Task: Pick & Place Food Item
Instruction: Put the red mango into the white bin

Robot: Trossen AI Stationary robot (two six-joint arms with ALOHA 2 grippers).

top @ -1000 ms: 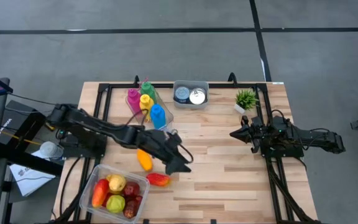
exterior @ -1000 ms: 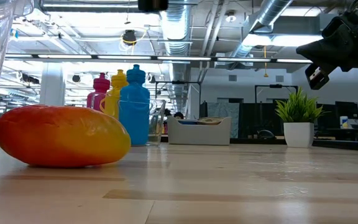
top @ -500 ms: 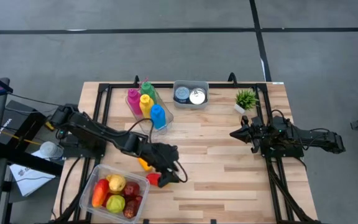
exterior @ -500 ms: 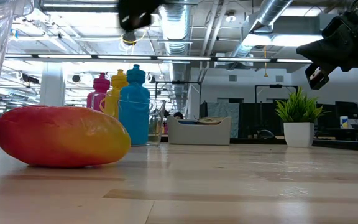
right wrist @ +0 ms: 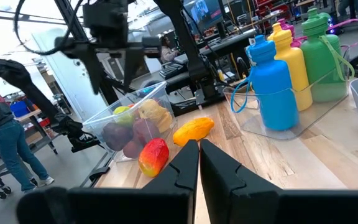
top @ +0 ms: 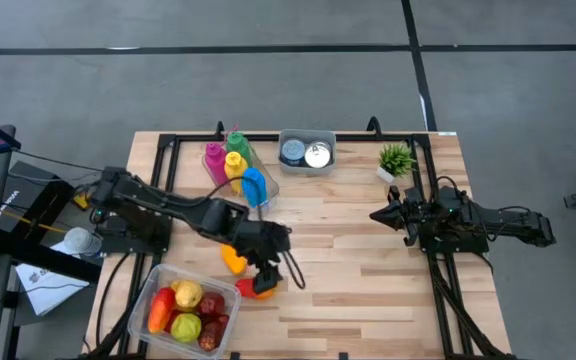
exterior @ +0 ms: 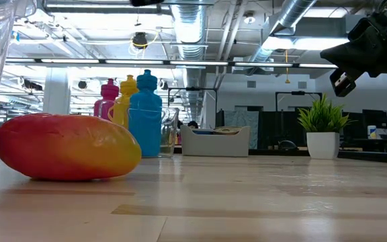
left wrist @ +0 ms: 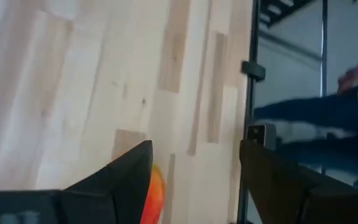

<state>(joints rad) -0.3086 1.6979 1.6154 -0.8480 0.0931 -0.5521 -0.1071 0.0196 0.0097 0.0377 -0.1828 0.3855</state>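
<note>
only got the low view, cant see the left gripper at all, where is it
Observer: From above, the left gripper is over the red food item, which lies on the table just beside the clear fruit container.

Operator: fingers open or shut

Observer: Open. The left wrist view shows its fingers apart, with the red item's edge showing beside one of them.

Operator: anything else loose near it

Observer: Yes, a yellow-orange food item lies right next to the red one, partly under the arm.

Operator: is the right gripper shut

Observer: Yes. The right gripper waits at the table's right side, and its wrist view shows the fingers pressed together.
</note>
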